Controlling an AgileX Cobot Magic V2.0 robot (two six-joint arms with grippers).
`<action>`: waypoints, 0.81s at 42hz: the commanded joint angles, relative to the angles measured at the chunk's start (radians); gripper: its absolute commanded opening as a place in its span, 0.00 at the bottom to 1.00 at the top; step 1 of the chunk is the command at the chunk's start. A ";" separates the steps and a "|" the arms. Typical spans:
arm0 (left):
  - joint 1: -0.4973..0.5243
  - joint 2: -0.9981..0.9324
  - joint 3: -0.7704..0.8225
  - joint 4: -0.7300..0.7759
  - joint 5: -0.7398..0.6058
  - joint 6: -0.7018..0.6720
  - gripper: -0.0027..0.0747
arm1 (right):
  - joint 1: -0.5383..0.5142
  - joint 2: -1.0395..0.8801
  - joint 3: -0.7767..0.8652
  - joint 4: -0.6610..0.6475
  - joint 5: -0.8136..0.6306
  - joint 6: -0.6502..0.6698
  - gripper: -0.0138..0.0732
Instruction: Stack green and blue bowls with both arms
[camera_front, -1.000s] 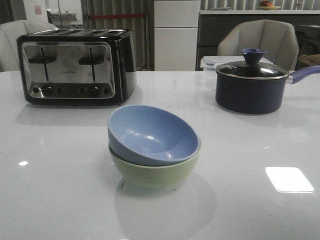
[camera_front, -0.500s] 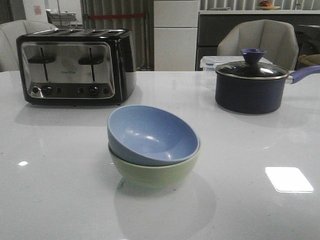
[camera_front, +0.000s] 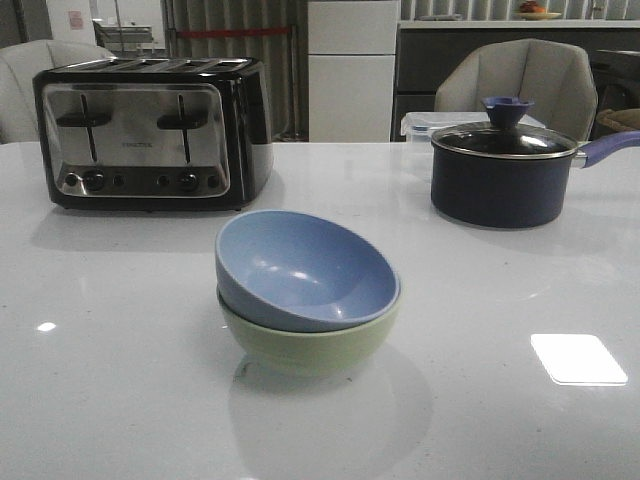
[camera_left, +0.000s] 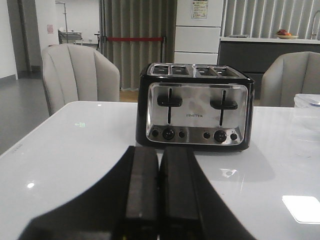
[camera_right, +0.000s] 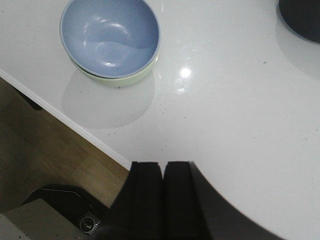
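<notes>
The dusty blue bowl (camera_front: 305, 270) sits tilted inside the pale green bowl (camera_front: 310, 345) at the middle of the white table (camera_front: 120, 380). The stack also shows in the right wrist view, blue bowl (camera_right: 110, 36) over the green bowl's rim (camera_right: 122, 80). No arm or gripper shows in the front view. My left gripper (camera_left: 159, 150) is shut and empty, pointing at the toaster, away from the bowls. My right gripper (camera_right: 162, 165) is shut and empty, above the table's front edge, apart from the stack.
A black and chrome toaster (camera_front: 150, 135) stands at the back left and shows in the left wrist view (camera_left: 196, 107). A dark navy lidded saucepan (camera_front: 505, 170) stands at the back right, its edge in the right wrist view (camera_right: 302, 17). Grey chairs stand behind the table.
</notes>
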 joint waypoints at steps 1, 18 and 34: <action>-0.004 -0.021 0.006 -0.009 -0.089 0.000 0.15 | -0.007 -0.002 -0.029 -0.003 -0.056 -0.002 0.22; -0.004 -0.021 0.006 -0.009 -0.089 0.000 0.15 | -0.007 -0.002 -0.029 -0.003 -0.056 -0.002 0.22; -0.004 -0.021 0.006 -0.009 -0.089 0.000 0.15 | -0.364 -0.270 0.261 -0.010 -0.513 -0.011 0.22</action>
